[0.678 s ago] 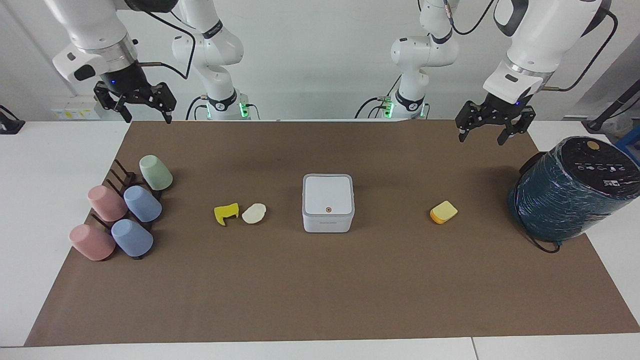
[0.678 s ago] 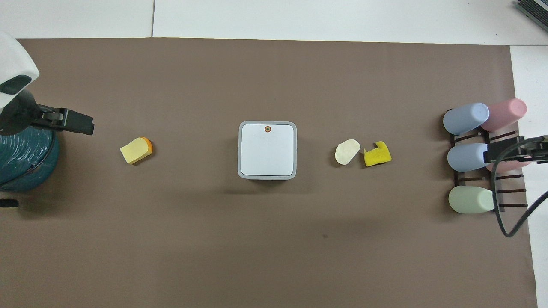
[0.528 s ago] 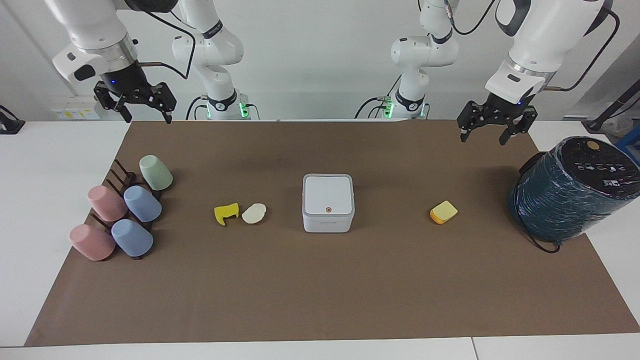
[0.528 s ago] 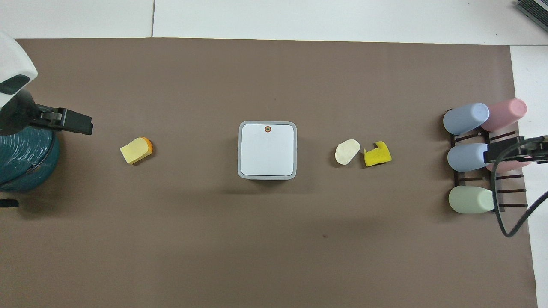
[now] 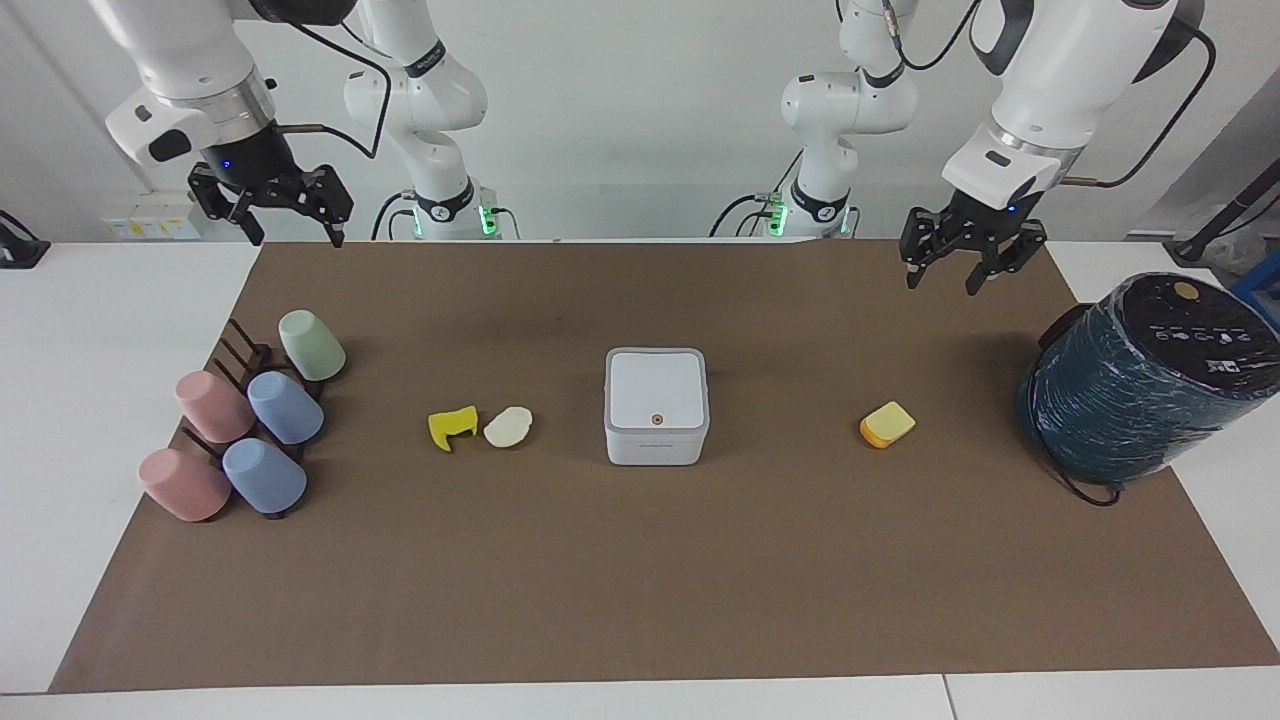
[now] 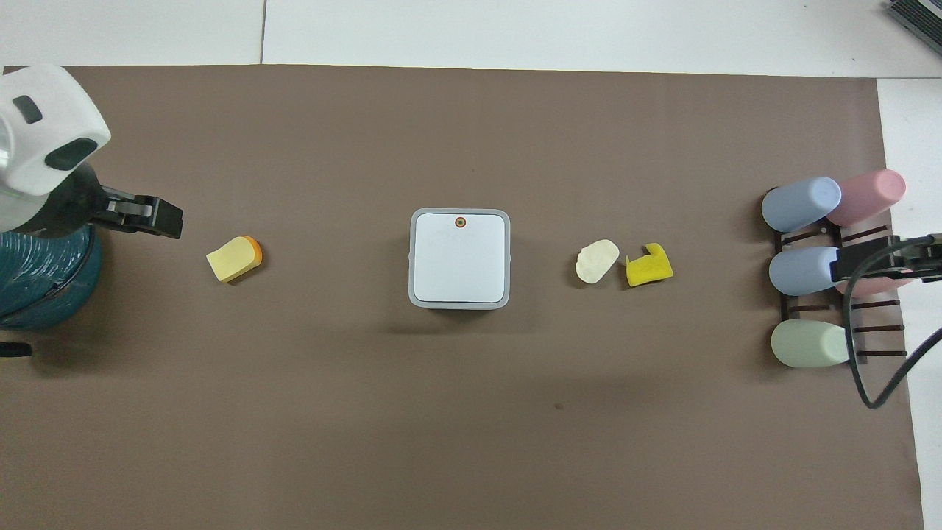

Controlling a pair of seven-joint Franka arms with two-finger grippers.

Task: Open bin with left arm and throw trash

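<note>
Bin (image 5: 656, 405) sits lid-down at the middle of the brown mat (image 5: 640, 600) on the desk (image 5: 100, 330), well apart from my left gripper (image 5: 940, 274), which hangs in the air over the mat's edge at my end, fingers parted and holding nothing. My right gripper (image 5: 292, 232) waits raised near its own end, jaws spread, empty. Three trash pieces lie on the mat: one yellow-and-orange block (image 5: 887, 425) toward my left arm's end, one cream oval piece (image 5: 508, 427) and one yellow notched scrap (image 5: 452, 426) just beside each other. Five pastel cups (image 5: 286, 406), one teal cylinder (image 5: 1140, 380).
</note>
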